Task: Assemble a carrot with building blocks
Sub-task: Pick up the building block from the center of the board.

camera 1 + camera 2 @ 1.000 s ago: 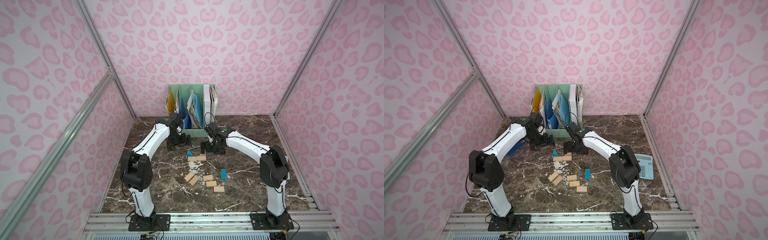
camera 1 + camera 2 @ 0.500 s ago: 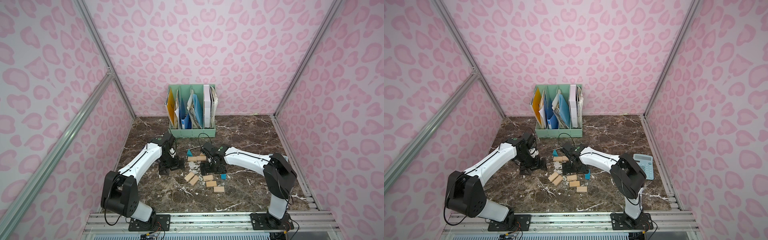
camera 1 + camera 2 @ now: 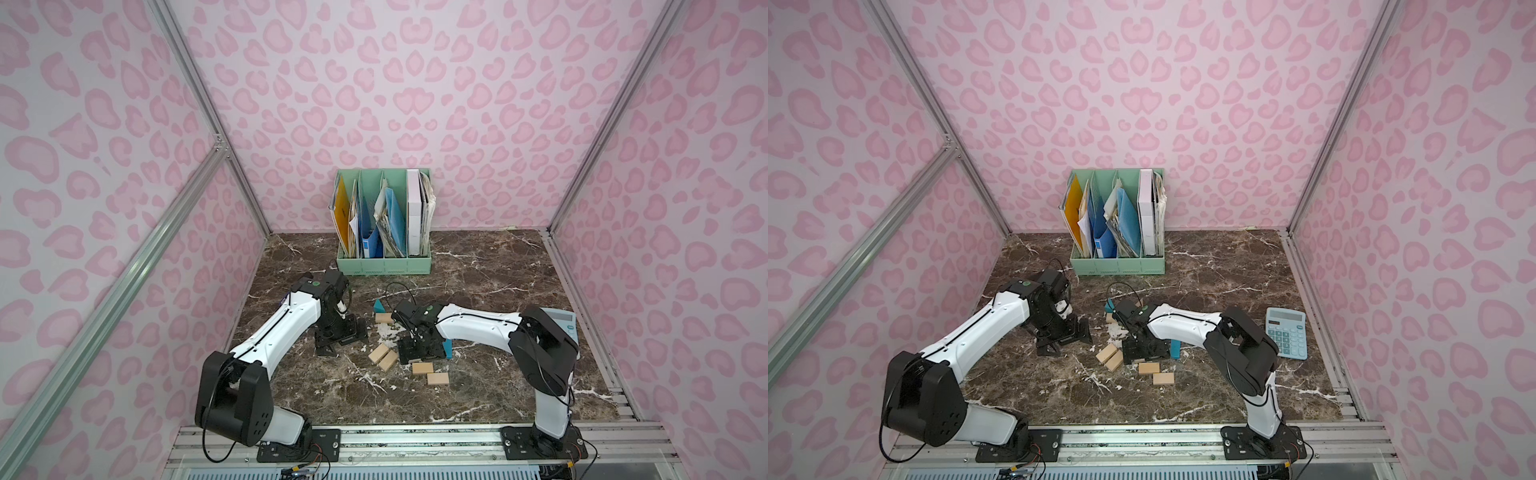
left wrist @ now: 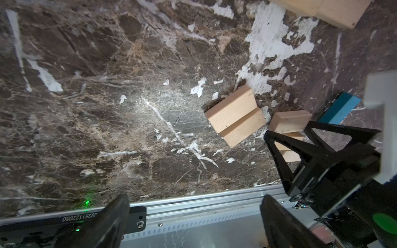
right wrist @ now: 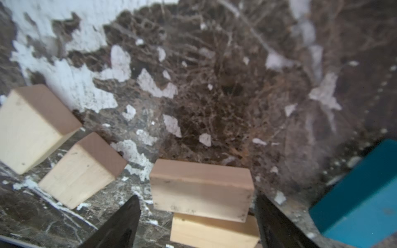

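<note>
In front of the green file rack (image 3: 384, 266), the right gripper (image 5: 197, 199) stands wide astride a tan block (image 5: 202, 186), one side still clear of it. The left gripper (image 4: 194, 198) gapes empty. Loose building blocks (image 3: 382, 357) lie on brown marble (image 3: 478, 270); pink spotted walls (image 3: 415, 104) rise behind the rack.

Your left gripper (image 3: 340, 340) low at left, jaws wide; right gripper (image 3: 422, 354) pointing down just right of it, jaws apart too.

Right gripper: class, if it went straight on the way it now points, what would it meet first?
Most likely the tan wooden block lying between the open fingers of the right gripper, then the marble tabletop beneath. Depth is hard to judge in the wrist view.
</note>
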You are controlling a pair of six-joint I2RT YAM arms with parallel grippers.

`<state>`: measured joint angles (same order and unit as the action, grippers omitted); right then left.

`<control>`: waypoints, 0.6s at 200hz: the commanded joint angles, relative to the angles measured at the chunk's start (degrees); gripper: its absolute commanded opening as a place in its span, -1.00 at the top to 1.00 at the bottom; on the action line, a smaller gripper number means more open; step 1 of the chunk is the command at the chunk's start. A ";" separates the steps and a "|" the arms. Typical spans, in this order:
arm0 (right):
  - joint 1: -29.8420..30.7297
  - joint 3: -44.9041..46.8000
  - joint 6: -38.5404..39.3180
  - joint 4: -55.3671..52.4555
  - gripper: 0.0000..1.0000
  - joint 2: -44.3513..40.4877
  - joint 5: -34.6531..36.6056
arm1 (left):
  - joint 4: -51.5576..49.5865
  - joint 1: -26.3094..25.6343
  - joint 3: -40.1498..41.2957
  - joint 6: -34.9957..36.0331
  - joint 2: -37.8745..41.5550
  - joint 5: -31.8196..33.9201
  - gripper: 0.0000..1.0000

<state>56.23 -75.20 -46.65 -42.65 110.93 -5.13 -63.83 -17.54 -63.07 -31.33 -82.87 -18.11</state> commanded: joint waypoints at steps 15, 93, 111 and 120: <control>-0.67 -0.30 0.77 1.33 -0.57 1.01 1.85 | -0.22 0.05 0.57 -0.22 -0.22 -0.24 -0.95; -3.35 -7.48 2.94 -1.29 0.32 2.45 2.14 | 0.71 0.03 -0.94 1.01 -3.56 -1.35 -0.94; -5.39 -9.84 3.91 -1.28 0.33 3.76 1.88 | 1.63 0.00 -1.04 1.17 -4.86 -1.84 -0.94; -6.39 -11.24 4.48 -1.42 0.32 4.68 1.77 | 1.80 0.02 -1.44 1.34 -5.41 -1.84 -0.94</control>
<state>51.72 -83.74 -44.12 -43.07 114.02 -3.70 -62.72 -17.54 -63.83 -31.11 -87.18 -18.98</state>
